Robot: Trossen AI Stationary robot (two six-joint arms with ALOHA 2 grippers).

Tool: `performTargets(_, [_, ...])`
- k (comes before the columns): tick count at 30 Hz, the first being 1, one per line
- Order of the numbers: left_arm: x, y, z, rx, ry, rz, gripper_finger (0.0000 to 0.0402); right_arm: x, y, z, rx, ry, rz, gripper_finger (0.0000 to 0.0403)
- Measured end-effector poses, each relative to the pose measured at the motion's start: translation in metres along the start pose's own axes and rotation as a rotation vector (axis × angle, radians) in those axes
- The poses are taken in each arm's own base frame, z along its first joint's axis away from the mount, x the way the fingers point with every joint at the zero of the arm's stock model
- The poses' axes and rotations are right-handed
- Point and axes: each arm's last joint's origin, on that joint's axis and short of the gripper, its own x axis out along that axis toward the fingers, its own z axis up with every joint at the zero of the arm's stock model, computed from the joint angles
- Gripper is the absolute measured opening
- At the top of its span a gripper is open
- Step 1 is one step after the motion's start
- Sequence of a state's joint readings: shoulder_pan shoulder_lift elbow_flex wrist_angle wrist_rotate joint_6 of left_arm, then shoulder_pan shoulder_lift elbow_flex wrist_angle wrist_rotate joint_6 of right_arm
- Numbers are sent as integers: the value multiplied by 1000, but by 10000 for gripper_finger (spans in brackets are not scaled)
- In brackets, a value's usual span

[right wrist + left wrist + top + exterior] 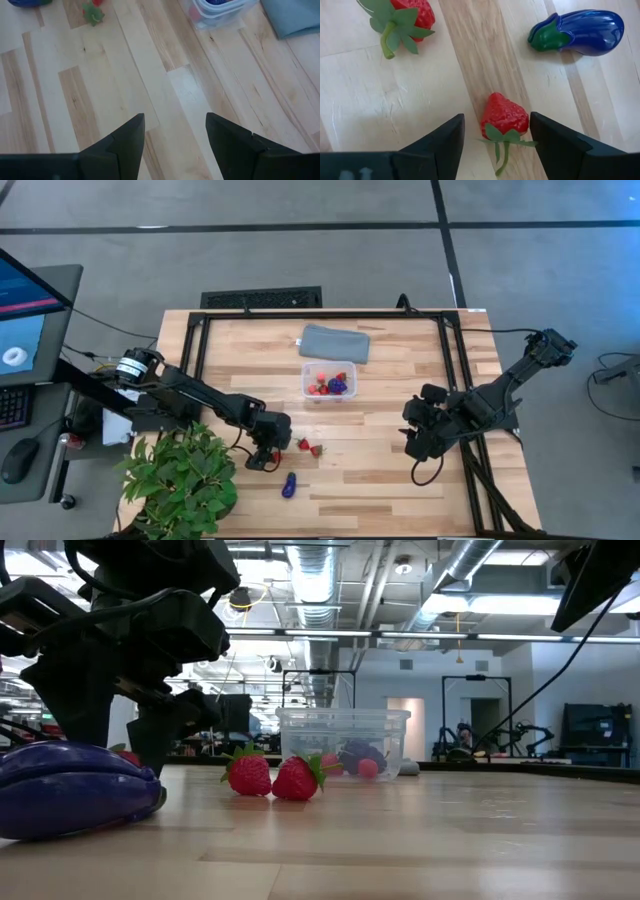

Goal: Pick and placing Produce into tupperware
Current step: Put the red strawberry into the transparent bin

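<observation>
Left pincer is down near the surface's front edge, fingers apart around a strawberry, not clamped yet. Eggplant lies just beside it. Clear box sits mid-surface with fruit inside. Right pincer hangs apart, holding nothing.

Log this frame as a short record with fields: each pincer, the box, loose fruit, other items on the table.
left pincer: open, fingers either side of a strawberry on the table, not closed on it
right pincer: open, empty, over bare wood at the table's right
box: clear, mid-table, holds several fruits
loose fruit: two strawberries beside the left pincer, one purple eggplant nearer the front edge
other items: grey-blue pad behind the box, leafy plant at front left
</observation>
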State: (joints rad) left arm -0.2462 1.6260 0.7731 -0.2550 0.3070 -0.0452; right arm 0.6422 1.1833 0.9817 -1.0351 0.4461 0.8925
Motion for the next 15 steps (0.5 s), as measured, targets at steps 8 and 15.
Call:
performTargets(8, [0, 0, 0, 0, 1, 0, 177, 0, 0, 0, -1, 0, 0, 235])
performTargets(15, [0, 0, 0, 1, 0, 2, 150, 0, 0, 0, -1, 0, 0, 235])
